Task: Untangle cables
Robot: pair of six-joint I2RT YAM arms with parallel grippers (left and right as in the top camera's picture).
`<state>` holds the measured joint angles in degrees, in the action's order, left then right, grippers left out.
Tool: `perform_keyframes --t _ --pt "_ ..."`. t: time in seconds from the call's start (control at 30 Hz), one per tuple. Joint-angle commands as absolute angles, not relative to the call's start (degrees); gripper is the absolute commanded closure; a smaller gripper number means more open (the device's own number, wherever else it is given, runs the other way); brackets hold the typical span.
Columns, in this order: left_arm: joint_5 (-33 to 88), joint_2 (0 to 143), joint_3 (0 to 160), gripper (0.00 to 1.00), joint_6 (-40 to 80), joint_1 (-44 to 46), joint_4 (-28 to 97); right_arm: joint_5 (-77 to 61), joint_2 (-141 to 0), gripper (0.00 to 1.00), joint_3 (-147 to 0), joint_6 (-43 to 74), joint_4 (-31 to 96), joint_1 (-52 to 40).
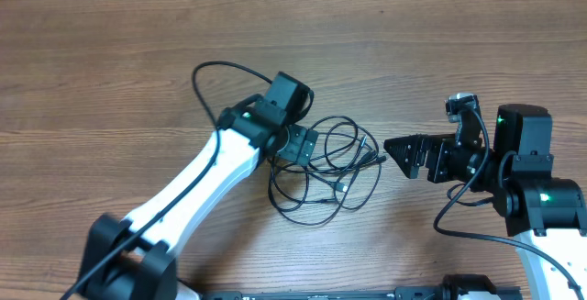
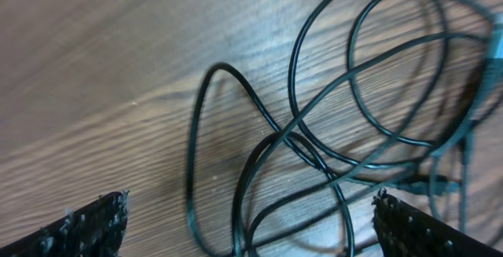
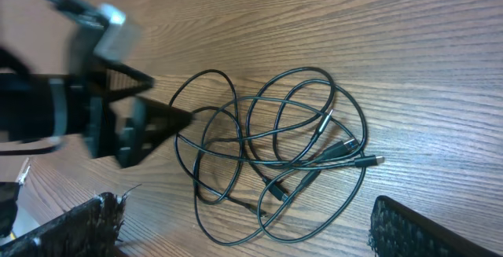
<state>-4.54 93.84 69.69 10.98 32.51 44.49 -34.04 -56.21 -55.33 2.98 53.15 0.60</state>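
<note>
The cables lie in one tangled heap of thin black loops with small plugs at the middle of the wooden table. My left gripper is open, low over the heap's left edge; in the left wrist view its fingertips straddle several crossing loops. My right gripper is open and empty, just right of the heap. The right wrist view shows the whole heap between and beyond its fingertips, with plug ends at the right and the left gripper at the heap's left side.
The wooden table stretches all round the heap. A thicker black wire arcs off the left arm at the back. The right arm's own wire loops near its base at the front right.
</note>
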Motion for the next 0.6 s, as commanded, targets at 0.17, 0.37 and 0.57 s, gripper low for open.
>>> perform_keyframes --t 0.17,0.37,0.57 --pt "-2.9 101.5 70.2 0.00 18.3 31.3 43.2 -33.5 -55.7 0.00 -56.7 3.0 53.5 0.4" --pt "-1.6 101.5 70.2 0.11 18.2 30.7 41.9 -33.5 -55.7 0.00 -56.7 3.0 53.5 0.4" --pt "-0.5 101.5 70.2 0.96 18.3 30.5 41.3 -33.5 -55.7 0.00 -56.7 3.0 53.5 0.4"
